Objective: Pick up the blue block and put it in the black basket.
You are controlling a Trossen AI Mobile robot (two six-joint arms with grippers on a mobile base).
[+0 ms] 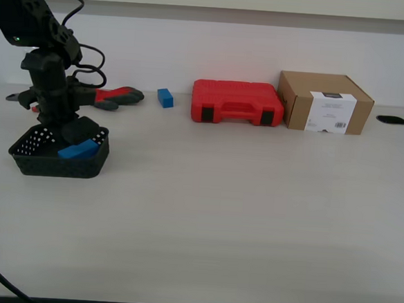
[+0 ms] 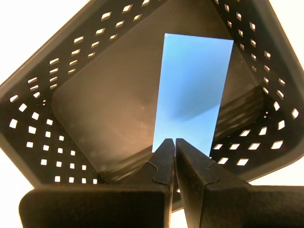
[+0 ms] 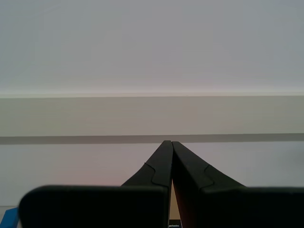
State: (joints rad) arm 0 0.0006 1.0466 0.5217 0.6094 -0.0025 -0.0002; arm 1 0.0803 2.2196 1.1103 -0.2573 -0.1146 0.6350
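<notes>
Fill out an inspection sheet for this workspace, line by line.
Surface: pale table, bare toward the camera.
Job's things: blue block lies inside the black basket.
Clutter: small blue cube, red case, cardboard box, red-and-grey tool along the far edge.
Hands: my first hand shut, empty, above the block; my second hand shut, facing a wall.
Cables: black leads on the arm.
Surroundings: white wall; dark hole in the table.

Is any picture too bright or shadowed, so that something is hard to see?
First wrist view: table around the basket is blown out white; a soft shadow crosses the block. Second wrist view: mostly bare wall, evenly lit. Exterior view: even light, basket interior dark.
</notes>
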